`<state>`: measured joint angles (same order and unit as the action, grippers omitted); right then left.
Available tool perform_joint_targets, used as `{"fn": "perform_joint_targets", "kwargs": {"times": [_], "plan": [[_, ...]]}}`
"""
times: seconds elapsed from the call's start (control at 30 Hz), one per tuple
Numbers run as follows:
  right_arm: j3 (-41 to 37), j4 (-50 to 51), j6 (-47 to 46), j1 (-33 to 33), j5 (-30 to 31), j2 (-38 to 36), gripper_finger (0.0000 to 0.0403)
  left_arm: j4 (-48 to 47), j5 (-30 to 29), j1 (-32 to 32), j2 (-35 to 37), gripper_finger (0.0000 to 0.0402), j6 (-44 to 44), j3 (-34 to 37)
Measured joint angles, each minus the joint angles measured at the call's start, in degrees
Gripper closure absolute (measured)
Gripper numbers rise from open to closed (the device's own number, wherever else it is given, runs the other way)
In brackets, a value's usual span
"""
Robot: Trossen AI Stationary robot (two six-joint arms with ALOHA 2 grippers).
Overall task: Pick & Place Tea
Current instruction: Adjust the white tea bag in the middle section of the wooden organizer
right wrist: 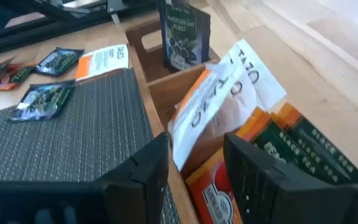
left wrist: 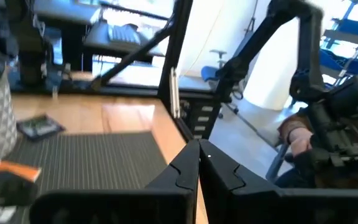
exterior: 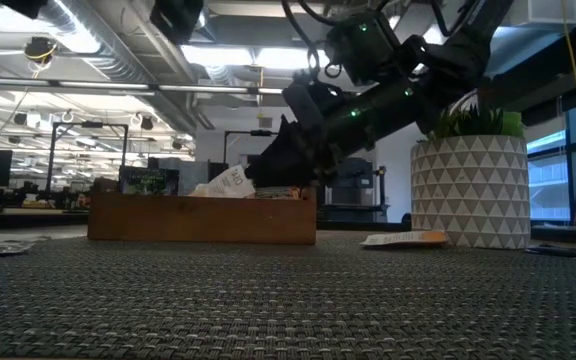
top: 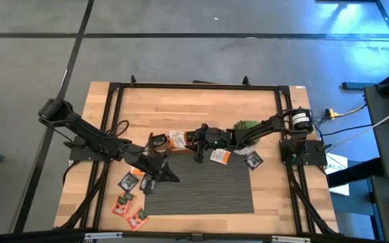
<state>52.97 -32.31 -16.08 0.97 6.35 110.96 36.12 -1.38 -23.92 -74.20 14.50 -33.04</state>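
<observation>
The wooden tray (top: 174, 140) lies at the dark mat's far edge, with tea sachets in its compartments: a dark one upright (right wrist: 182, 34), orange and dark ones (right wrist: 291, 149). My right gripper (right wrist: 194, 165) reaches into the middle compartment, part open around a white-and-orange sachet (right wrist: 216, 106), which also shows in the low view (exterior: 230, 182). Loose sachets lie flat on the table at the left (top: 128, 181) and right (top: 220, 156). My left gripper (left wrist: 199, 165) hangs shut and empty above the mat's left part (top: 171, 177). My right gripper has the white-and-orange sachet between its two fingers, which are still part open and do not yet grip it. The fingers slant down from the table's right side. The sachet stands tilted, lower end in the tray, upper end sticking out.
A dark ribbed mat (top: 201, 185) covers the table's near middle. A potted plant in a white patterned pot (exterior: 470, 190) stands right of the tray, beside the right arm. More sachets lie near the table's near left corner (top: 138, 217) and at the mat's right (top: 253, 160).
</observation>
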Motion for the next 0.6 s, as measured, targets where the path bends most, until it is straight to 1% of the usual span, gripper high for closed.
{"fn": "perform_joint_targets", "kwargs": {"times": [0.23,0.37,0.6], "plan": [[2.27,2.76,0.00,0.11,-0.06,0.00,0.0249,-0.11,-0.01,0.02,1.84,0.0391,-2.24,0.00],[3.24,5.13,0.00,0.12,1.99,0.00,0.0249,-0.10,0.16,0.02,1.89,0.0394,-2.24,0.00],[3.33,6.25,-1.68,0.11,2.08,0.00,0.0249,-0.13,3.48,0.02,1.89,0.0392,-1.82,0.00]]}}
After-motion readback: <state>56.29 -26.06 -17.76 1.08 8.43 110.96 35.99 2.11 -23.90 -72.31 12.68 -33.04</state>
